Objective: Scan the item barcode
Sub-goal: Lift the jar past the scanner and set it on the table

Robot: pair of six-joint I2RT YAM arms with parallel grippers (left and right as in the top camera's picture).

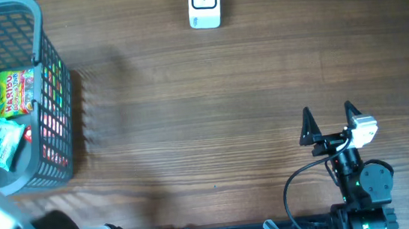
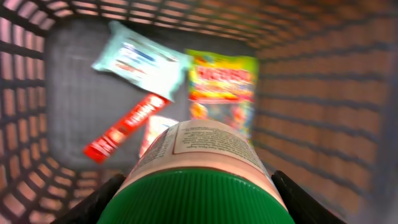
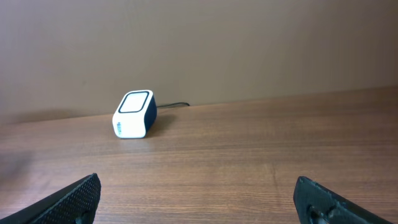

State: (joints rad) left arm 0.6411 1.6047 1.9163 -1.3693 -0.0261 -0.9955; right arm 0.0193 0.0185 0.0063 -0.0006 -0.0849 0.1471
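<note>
Upper left of overhead view: grey plastic mesh basket (image 1: pixel 57 106) holding yellow gummy-sweet bag (image 1: pixel 18 91), pale teal-and-white flat packet (image 1: pixel 3 145), red wrapped bar (image 2: pixel 124 127). Above basket, left end effector (image 2: pixel 196 202) pinching green-capped, pink-labelled bottle (image 2: pixel 199 149) above them. White cube barcode scanner (image 1: pixel 204 3) top centre of wooden surface (image 1: pixel 189 108), well apart from basket. Right end effector (image 1: pixel 330 114) spread wide, lower right.

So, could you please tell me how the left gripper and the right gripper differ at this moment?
The left gripper has its jaws closed on a green-capped bottle; the right gripper has its jaws wide open and empty. The left gripper is up over the basket, above the packets; the right gripper is over the wooden table, facing the scanner. Both are dark two-finger grippers.
</note>
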